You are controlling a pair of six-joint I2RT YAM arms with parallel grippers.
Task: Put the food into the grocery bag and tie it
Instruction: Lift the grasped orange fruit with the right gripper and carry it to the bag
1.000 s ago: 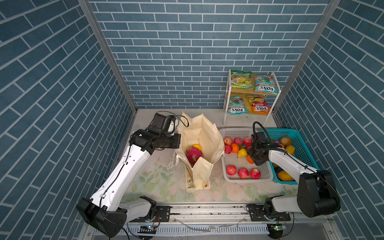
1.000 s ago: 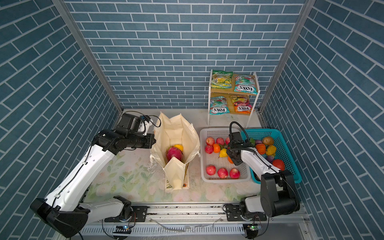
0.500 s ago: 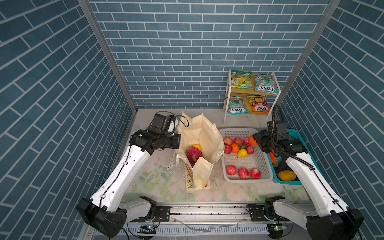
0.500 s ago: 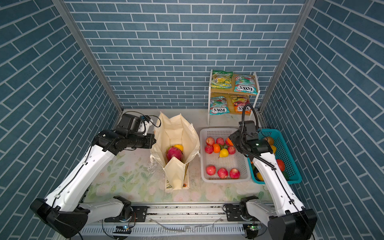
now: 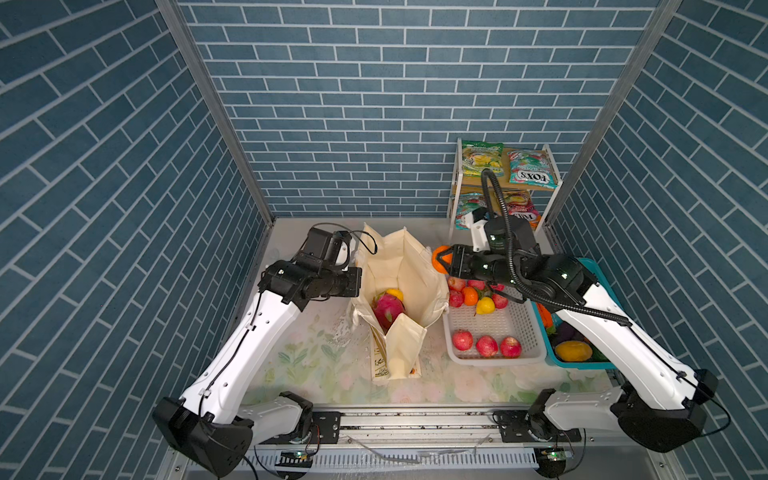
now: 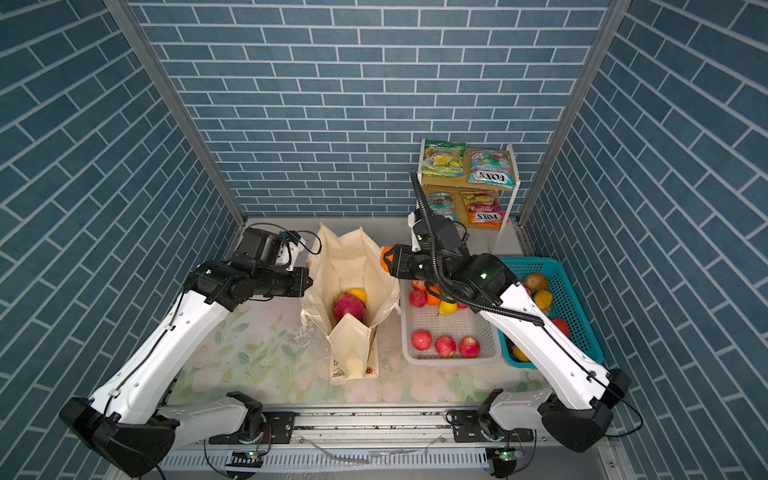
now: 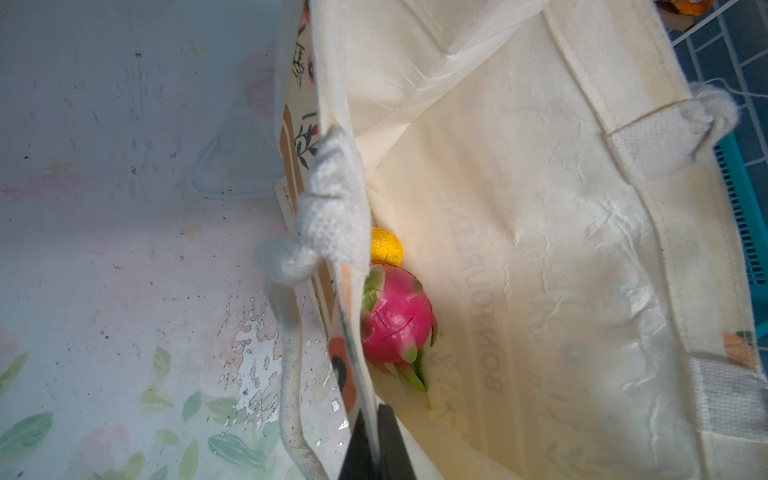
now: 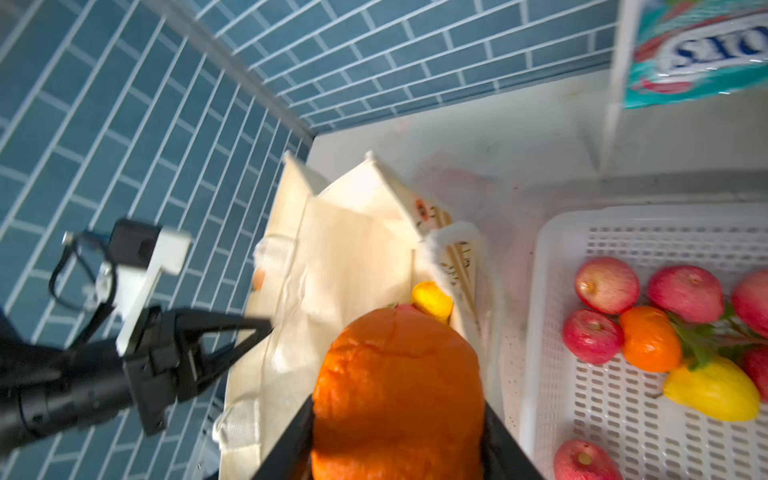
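The right tool (image 5: 445, 259) is half closing around an orange (image 8: 399, 386), likely firm and prone to rolling, beside the rim of the soft, floppy grocery bag (image 5: 415, 266). The left tool (image 7: 376, 446) is pinching the bag's opposite cloth wall, fully shut, and a dragon fruit (image 7: 395, 320) is lying inside.

Cream floral tote (image 5: 415, 266) stands upright, mouth open; pink dragon fruit (image 5: 388, 306) and yellow fruit (image 5: 395, 294) lie inside. One orange (image 5: 438, 255) held aloft at its right rim. Red apples (image 5: 486, 345), FOX'S packets (image 5: 532, 172) outside.
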